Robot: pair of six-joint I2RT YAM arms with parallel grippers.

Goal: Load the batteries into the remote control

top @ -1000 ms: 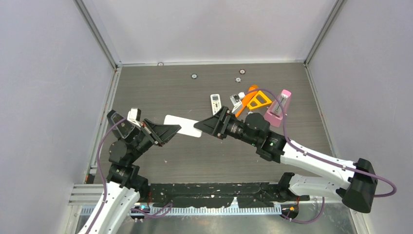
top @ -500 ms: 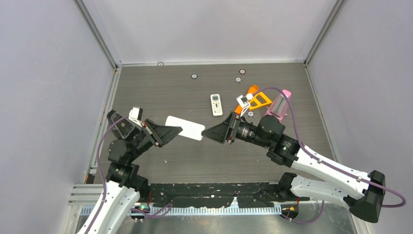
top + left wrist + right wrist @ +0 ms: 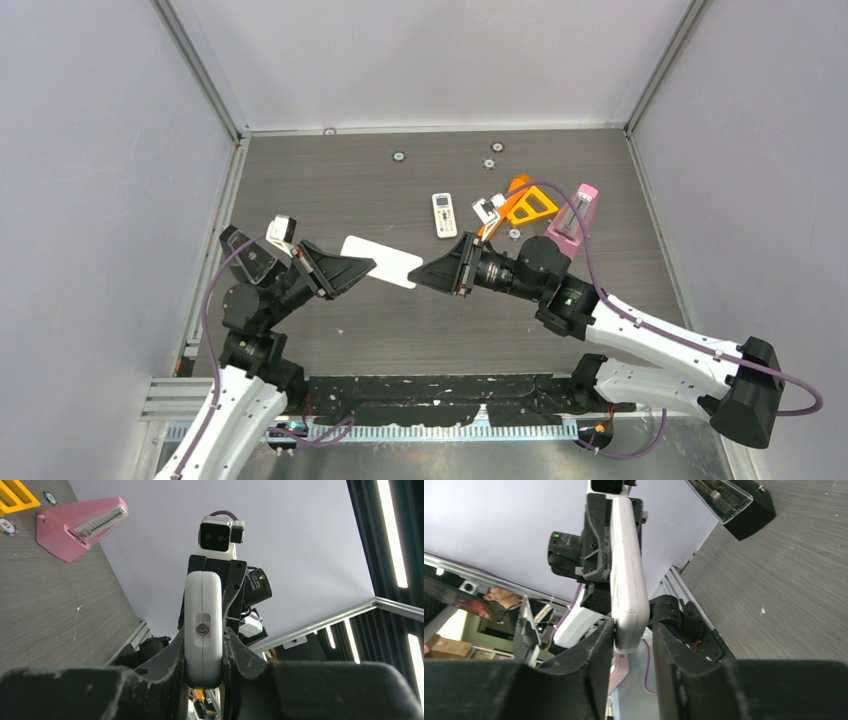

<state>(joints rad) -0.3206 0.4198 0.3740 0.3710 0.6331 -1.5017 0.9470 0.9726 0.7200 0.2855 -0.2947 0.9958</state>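
Remote control (image 3: 380, 261), a long flat white plastic slab, hangs above the dark wood-grain desk (image 3: 330, 180), bridging both pincers. Left pincer (image 3: 366, 267) is clenched on one end. The right pincer (image 3: 416, 273) straddles the opposite end, but I cannot tell whether it truly clamps. Bare desk lies open beyond the left pincer. Past the right pincer stand a pink wedge-shaped metronome (image 3: 572, 222) and a small white keypad handset (image 3: 443, 214), its lettering too small to read.

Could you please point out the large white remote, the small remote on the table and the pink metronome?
large white remote (image 3: 381, 262), top external view, middle of its broad face.
small remote (image 3: 443, 214), top external view, middle of its front.
pink metronome (image 3: 59, 532), left wrist view, its pink side wall.
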